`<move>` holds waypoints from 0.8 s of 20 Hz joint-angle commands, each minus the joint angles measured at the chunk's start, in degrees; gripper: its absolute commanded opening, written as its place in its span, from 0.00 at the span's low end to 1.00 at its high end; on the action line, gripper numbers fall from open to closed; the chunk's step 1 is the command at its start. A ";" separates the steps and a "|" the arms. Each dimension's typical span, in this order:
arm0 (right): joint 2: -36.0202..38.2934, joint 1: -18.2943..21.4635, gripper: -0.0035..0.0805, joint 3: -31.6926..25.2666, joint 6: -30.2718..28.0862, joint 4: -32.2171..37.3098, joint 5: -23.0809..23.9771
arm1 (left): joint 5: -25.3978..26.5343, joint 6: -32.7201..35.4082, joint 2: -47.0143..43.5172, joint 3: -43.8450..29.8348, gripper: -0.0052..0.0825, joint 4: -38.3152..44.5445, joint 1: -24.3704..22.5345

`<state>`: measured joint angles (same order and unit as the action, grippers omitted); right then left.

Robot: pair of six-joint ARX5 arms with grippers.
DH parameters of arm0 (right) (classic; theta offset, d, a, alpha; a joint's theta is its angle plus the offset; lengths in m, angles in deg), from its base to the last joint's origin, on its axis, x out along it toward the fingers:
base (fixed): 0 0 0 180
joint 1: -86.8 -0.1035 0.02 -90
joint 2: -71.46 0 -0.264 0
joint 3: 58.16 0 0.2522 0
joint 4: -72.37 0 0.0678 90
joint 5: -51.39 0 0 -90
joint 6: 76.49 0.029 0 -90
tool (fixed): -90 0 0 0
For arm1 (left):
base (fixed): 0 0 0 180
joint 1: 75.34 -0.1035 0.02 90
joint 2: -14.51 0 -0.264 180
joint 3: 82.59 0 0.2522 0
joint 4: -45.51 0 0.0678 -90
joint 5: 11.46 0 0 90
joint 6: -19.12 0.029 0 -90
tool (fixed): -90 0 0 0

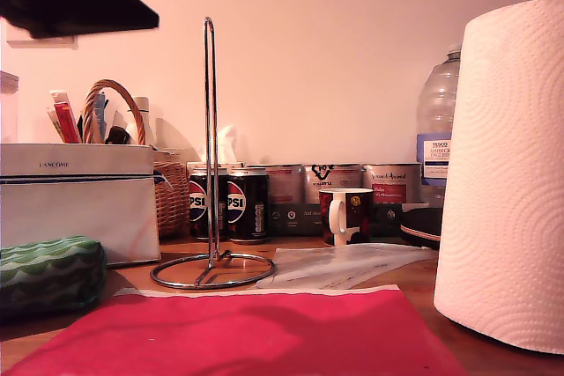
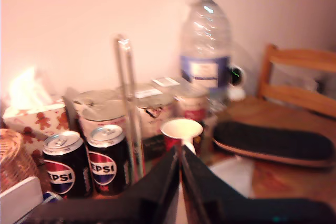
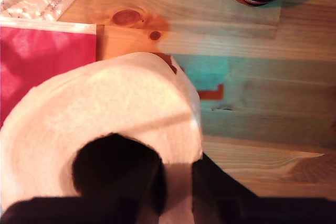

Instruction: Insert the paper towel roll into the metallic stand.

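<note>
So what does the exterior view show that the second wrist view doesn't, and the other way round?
Only the exterior view shows the metallic stand, empty, plus the Pepsi cans, mug and wicker basket. Only the second wrist view looks down on the roll's hollow core, with one finger of my second end effector inside it and the other outside. Both show the paper towel roll, upright on the wooden table, and the red mat.

A lived-in home is showing here: cola cans (image 1: pixel 227 206), a mug (image 1: pixel 345 215) and tins (image 1: pixel 333 184) are crowding behind the metallic stand (image 1: pixel 211 165), a wooden chair (image 2: pixel 299 80) standing beyond.
</note>
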<state>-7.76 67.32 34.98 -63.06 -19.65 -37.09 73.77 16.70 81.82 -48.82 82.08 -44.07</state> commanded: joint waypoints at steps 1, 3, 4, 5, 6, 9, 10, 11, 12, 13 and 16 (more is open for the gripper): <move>-0.09 -0.04 0.03 -0.07 -0.42 0.28 0.11 | 1.38 -0.83 4.94 -0.81 0.04 6.12 0.02; -0.09 -0.04 0.03 -0.07 -1.11 0.37 0.11 | 2.47 -3.34 10.99 -0.81 0.04 12.61 0.07; -0.09 -0.04 0.03 -0.07 -1.27 0.37 0.13 | 3.17 -3.52 14.10 -0.81 0.04 15.45 0.31; -0.09 -0.04 0.03 -0.07 -1.25 0.39 0.11 | 3.96 -3.85 16.98 -0.81 0.04 17.70 0.74; -0.09 -0.04 0.03 -0.07 -1.25 0.42 0.13 | 4.63 -4.79 19.67 -0.81 0.04 19.41 1.14; -0.09 -0.04 0.03 -0.07 -1.25 0.55 0.11 | 6.84 -5.33 26.97 -0.61 0.05 24.17 2.56; -0.09 -0.04 0.03 -0.07 -1.25 0.61 0.11 | 6.84 -5.31 28.70 -0.28 0.05 24.55 2.89; -0.09 -0.04 0.03 -0.07 -1.22 0.63 0.11 | 6.86 -5.31 30.25 0.22 0.07 24.57 3.13; -0.09 -0.04 0.03 -0.07 -1.22 0.66 0.11 | 7.17 -5.31 31.32 0.68 0.11 24.50 3.28; -0.09 -0.04 0.03 -0.07 -1.22 0.66 0.11 | 7.74 -5.31 32.22 1.22 0.18 24.46 3.41; -0.09 -0.04 0.03 -0.07 -1.22 0.66 0.11 | 11.13 -5.05 33.75 4.22 0.39 23.93 3.34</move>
<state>-7.76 67.32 34.98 -64.17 -19.43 -37.12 84.32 11.72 114.96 -46.44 105.29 -40.83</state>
